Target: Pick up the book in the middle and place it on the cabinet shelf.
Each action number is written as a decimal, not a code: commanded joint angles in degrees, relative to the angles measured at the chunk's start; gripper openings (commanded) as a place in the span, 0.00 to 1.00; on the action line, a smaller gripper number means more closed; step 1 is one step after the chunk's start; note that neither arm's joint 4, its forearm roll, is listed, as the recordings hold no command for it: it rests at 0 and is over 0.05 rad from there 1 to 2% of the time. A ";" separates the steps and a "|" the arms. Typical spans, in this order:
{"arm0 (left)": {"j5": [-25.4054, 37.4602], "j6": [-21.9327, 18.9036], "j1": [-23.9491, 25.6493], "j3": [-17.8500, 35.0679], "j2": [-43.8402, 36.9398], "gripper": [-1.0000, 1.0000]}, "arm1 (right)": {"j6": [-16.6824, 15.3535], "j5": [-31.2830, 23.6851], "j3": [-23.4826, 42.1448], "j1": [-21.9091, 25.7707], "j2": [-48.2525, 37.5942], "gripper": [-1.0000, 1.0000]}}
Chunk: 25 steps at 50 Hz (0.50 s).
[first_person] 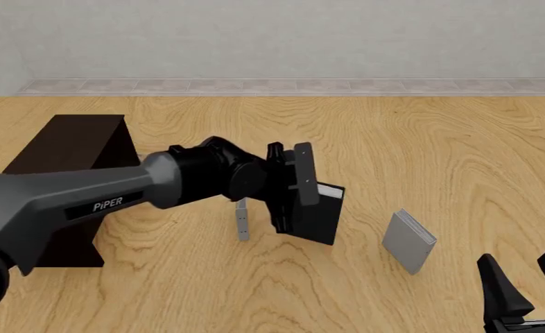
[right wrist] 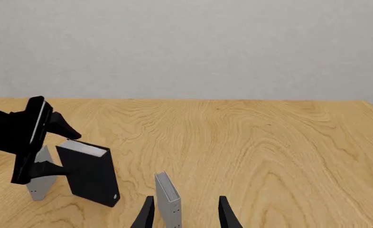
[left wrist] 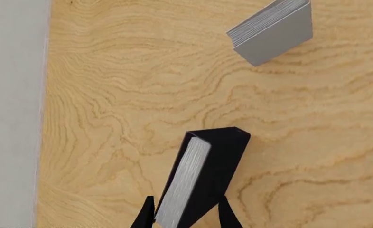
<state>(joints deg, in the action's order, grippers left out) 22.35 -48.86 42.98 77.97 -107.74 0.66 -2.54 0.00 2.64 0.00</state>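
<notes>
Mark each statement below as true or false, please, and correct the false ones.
1. The left gripper holds the black book. True: its fingers sit on both covers.
2. The black book lies flat on the table. False: it is upright in the gripper, and the right wrist view shows it standing on the wood.
3. The black book already rests on the cabinet. False: the cabinet top is bare, and the book is to its right in the front view.
4. The right gripper is open and holds nothing. True.
5. The thin grey book stands upright on the table. True.
6. The small light-grey book is on the cabinet. False: it stands on the table.
</notes>
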 commanded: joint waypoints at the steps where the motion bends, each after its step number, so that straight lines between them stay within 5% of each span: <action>1: 2.45 1.10 0.77 0.74 -1.50 1.00 | 0.34 -0.03 0.00 -0.25 0.00 1.00; 15: 3.04 1.93 0.48 0.87 -2.87 1.00 | 0.87 0.07 0.00 -0.35 0.00 1.00; 16: 3.24 2.08 0.38 1.08 -3.01 0.00 | 0.90 0.08 0.00 -0.38 0.00 1.00; 25: 4.18 3.52 1.46 1.50 -1.81 0.00 | 0.81 0.01 0.00 -0.43 0.00 1.00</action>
<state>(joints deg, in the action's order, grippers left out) 24.34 -44.00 43.26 80.19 -108.62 1.38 -2.51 0.00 2.30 0.00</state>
